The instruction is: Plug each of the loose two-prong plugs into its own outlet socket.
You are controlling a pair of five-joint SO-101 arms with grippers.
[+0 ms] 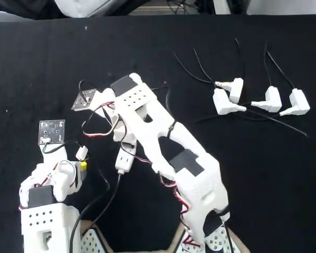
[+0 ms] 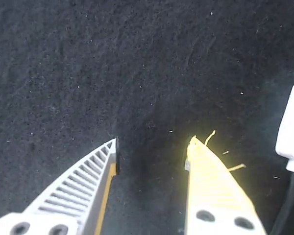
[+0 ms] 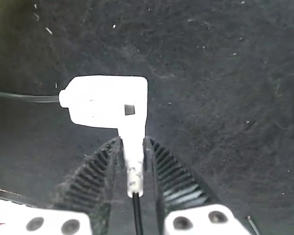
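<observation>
My right gripper is shut on the narrow stem of a white two-prong plug, whose black cable runs back between the fingers. In the high view the outlet socket at this plug is under the right arm near the table's middle left. My left gripper stands open over bare black cloth with nothing between its fingers, and the outlet socket is just beside it. In the high view the left gripper is right of its square wrist camera. The right arm's wrist camera is farther back.
Several loose white plugs with thin black cables lie at the back right. The black cloth covers the table. The arms' wires loop between the wrist cameras and the arms.
</observation>
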